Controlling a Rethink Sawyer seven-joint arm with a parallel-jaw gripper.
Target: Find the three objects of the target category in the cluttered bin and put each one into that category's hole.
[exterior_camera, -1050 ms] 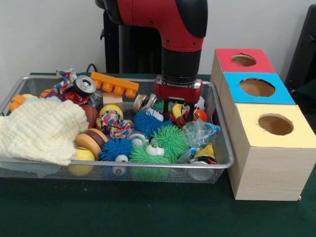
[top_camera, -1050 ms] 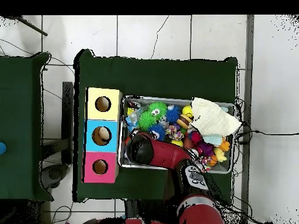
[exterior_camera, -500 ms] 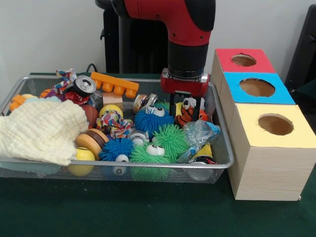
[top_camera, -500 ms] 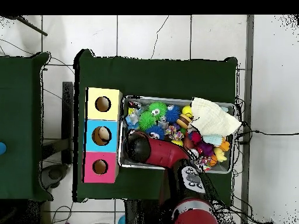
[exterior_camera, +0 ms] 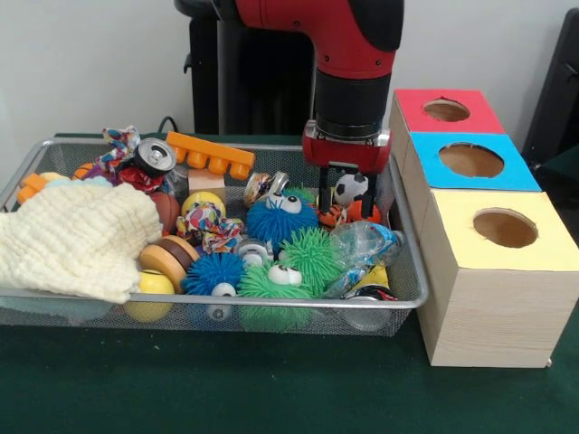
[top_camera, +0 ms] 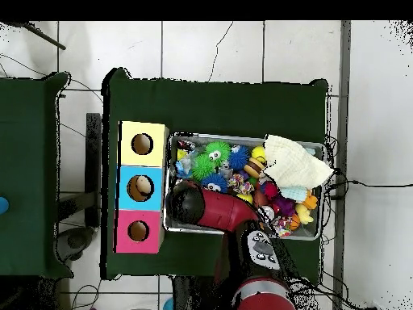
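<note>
Over the bin's [exterior_camera: 405, 237] end nearest the boxes [exterior_camera: 488, 226], I've got the gripper [exterior_camera: 349, 192] wide open beside a small soccer-ball toy [exterior_camera: 351, 188] in the clutter.

The red and black arm [exterior_camera: 348, 41] is seen coming down from the top of the front view, with the black wrist section [exterior_camera: 352, 104] held vertical and a red flange beneath it. The gripper [exterior_camera: 349, 192] is pointed straight down, its two dark fingers [exterior_camera: 331, 190] set wide apart. In the overhead view the arm [top_camera: 222, 211] is stretched from the base at the bottom edge up and to the left, and the gripper is hidden under the black wrist [top_camera: 185, 203].
</note>
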